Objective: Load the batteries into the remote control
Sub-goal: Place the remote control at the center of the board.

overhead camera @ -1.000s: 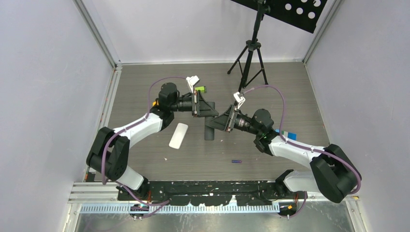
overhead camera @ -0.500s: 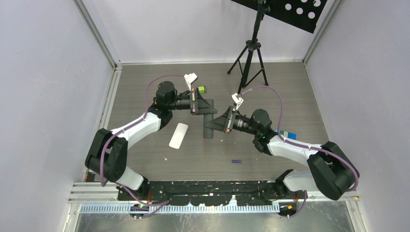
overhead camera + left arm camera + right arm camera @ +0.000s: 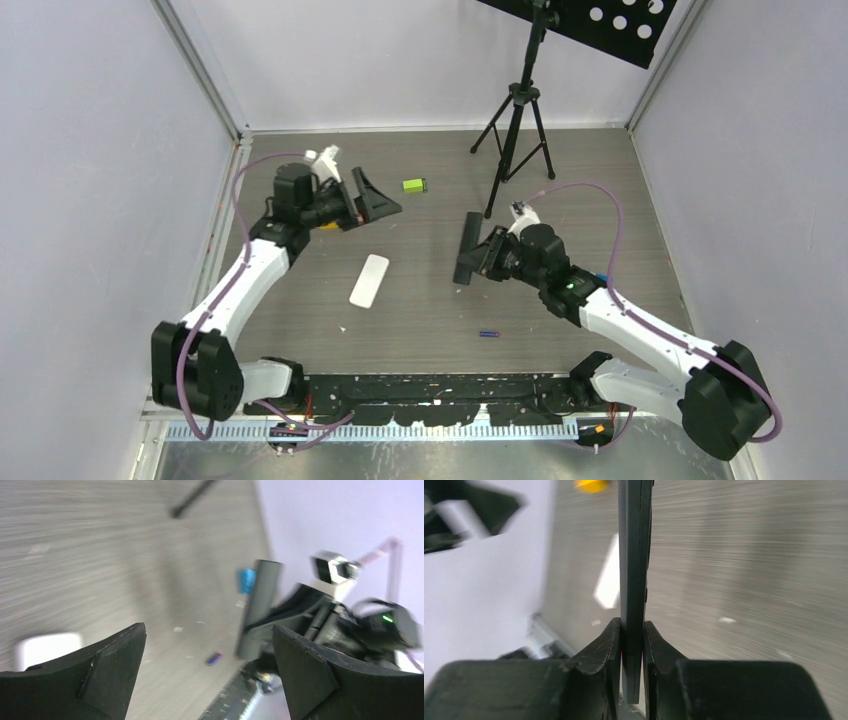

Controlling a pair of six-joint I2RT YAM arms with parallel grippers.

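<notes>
Centre right of the top view: my right gripper (image 3: 487, 258) is pinched narrow on the dark remote control (image 3: 468, 247) (edge-on in its wrist view) | upper left: left gripper (image 3: 372, 198) spread wide | green battery (image 3: 413, 185) upper centre, blue-purple battery (image 3: 488, 333) lower centre | white slab (image 3: 369, 281) left of centre, lying flat.
</notes>
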